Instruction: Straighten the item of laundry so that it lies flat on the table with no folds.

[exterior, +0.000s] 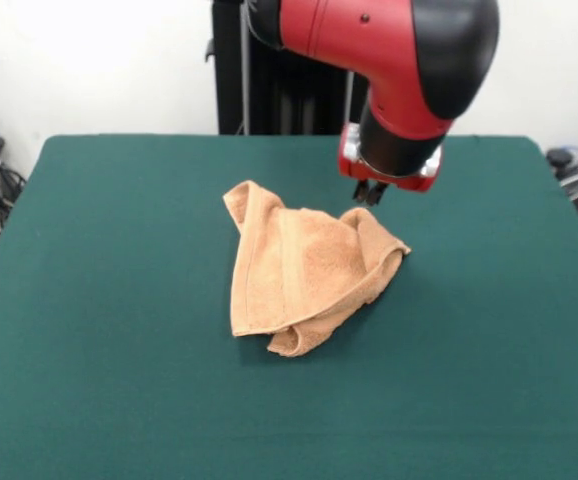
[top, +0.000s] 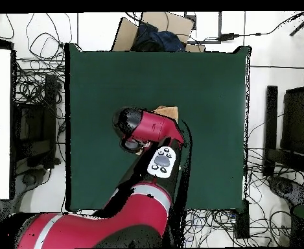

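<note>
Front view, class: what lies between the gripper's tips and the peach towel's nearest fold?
Nothing but a short bare strip of green table; the gripper hangs just beyond the crumpled towel, apparently not touching it.

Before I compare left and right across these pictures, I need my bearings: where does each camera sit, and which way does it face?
Front view: sits across the table from the robot, facing it; looks at the crumpled towel; shows the arm's red and black end and the gripper above the towel's far corner.
Overhead view: sits above, looking straight down; the arm reaches up from the bottom edge and hides most of the towel.
Shared: table, towel and arm, turned half round between them.
</note>
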You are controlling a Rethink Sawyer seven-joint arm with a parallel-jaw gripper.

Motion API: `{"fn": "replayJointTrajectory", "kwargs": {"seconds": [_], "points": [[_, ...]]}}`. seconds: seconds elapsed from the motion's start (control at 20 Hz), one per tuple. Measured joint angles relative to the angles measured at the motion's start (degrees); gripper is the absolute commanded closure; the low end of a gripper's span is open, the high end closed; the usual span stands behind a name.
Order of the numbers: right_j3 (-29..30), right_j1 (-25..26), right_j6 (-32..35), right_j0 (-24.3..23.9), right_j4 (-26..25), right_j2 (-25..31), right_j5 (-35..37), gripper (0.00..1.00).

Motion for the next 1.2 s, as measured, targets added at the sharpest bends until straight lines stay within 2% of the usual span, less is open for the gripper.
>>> {"fn": "replayJointTrajectory", "kwargs": {"seconds": [1.2], "points": [[-4.80,4.13,0.00,-0.91,0.00,0.00,1.41,1.00]]}}
